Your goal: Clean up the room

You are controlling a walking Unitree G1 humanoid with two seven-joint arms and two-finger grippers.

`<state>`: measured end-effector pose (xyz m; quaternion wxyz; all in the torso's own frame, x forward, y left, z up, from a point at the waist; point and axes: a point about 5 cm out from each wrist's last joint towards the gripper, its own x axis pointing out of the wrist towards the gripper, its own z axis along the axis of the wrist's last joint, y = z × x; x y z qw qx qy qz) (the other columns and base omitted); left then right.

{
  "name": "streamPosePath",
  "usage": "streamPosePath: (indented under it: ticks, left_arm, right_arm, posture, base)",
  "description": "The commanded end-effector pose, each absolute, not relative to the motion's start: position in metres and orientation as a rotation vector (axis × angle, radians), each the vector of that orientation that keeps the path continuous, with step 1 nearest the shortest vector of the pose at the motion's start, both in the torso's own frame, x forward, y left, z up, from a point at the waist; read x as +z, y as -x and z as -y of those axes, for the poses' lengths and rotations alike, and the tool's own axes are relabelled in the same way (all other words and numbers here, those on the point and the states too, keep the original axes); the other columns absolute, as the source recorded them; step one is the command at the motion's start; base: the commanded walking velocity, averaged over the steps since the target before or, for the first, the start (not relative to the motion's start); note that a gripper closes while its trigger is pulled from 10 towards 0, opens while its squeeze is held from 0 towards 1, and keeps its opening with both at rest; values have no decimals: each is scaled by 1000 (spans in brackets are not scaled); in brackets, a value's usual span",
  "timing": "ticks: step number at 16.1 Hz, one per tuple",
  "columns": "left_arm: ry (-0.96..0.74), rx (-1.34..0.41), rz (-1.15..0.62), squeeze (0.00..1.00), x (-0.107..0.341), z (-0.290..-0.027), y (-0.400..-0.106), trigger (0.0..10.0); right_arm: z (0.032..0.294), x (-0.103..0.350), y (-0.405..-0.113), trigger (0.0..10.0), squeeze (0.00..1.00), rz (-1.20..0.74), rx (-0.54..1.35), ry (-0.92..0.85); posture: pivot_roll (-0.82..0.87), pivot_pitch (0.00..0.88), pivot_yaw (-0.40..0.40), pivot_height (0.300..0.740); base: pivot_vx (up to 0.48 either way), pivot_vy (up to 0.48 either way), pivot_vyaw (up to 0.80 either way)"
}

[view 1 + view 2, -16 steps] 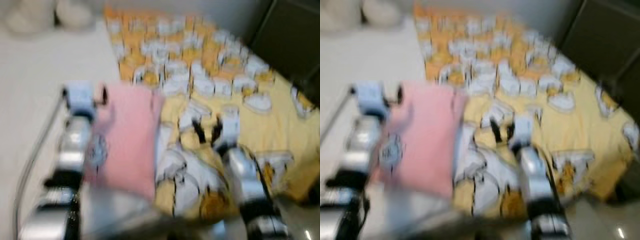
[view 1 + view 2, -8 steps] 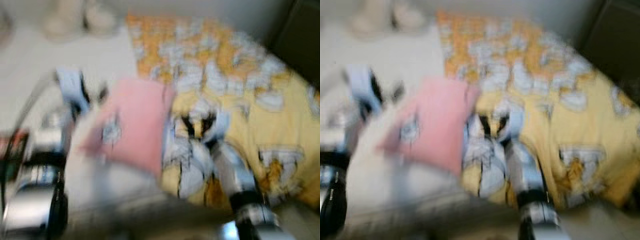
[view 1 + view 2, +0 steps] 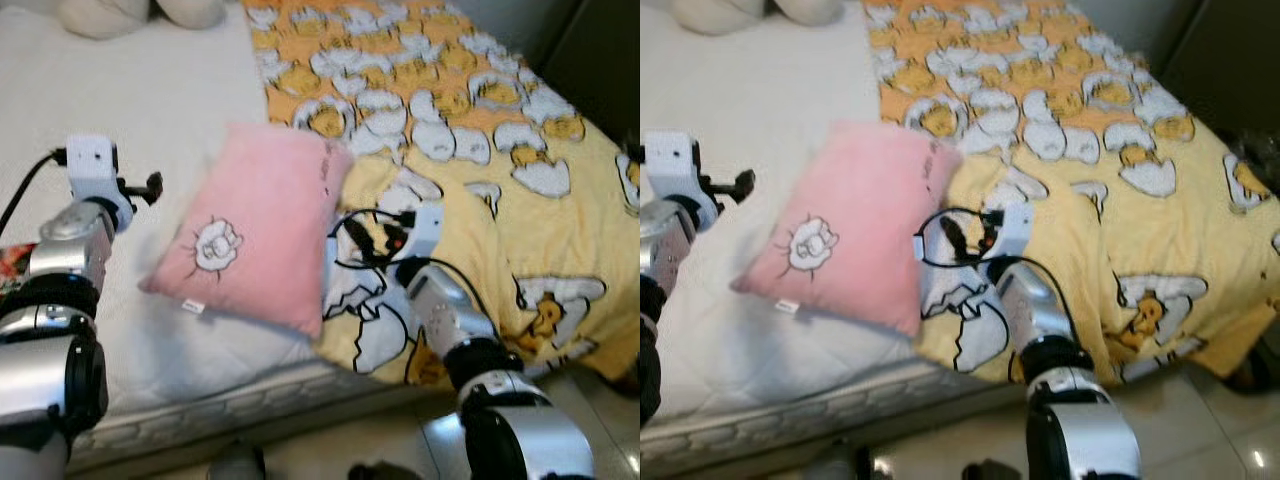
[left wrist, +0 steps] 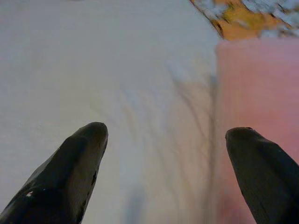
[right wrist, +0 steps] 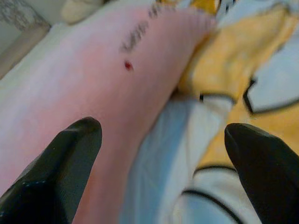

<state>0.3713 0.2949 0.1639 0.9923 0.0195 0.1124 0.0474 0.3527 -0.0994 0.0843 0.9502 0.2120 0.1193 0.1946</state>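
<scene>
From the head cameras, a soft, puffy pink pillow [image 3: 255, 235], rectangular with a small white cartoon print and a little side tag, lies tilted on the white mattress [image 3: 150, 110] near its front edge. The pillow's right side overlaps the rumpled yellow blanket [image 3: 560, 220], a thin printed cloth covered in white egg-and-duck shapes that drapes over the bed's front corner. The left gripper [image 3: 152, 184] hovers over bare sheet just beside the pillow's left edge; the right gripper [image 3: 362, 240] sits at the pillow's right edge, over the blanket folds. Two pale, rounded plush shapes [image 3: 140, 12] rest at the mattress's far edge.

In the left wrist view, the two glossy black fingertips [image 4: 79, 168] stand wide apart with nothing between them, above smooth, faintly creased white sheet, the pillow's fuzzy pink side by one fingertip.

In the right wrist view, the fingers [image 5: 65, 163] are likewise spread wide and empty, straddling the seam where the pillow's pink fabric meets the crumpled blanket.
</scene>
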Motion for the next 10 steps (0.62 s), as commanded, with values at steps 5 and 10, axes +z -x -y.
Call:
streamPosePath:
  ticks: [5, 10]
  left_arm:
    - [52, -98, -284, 0, 158, -270, -378, 10000]
    - [70, -197, -279, 0, 164, -266, -378, 10000]
  right_arm:
    - [78, 85, -356, 10000, 0, -289, 426, -548]
    - [23, 106, -358, 10000, 0, -299, 564, -593]
  posture:
    - [-5, 319, -48, 740]
    - [43, 359, -50, 740]
  base:
    - [0, 0, 0]
    - [0, 0, 0]
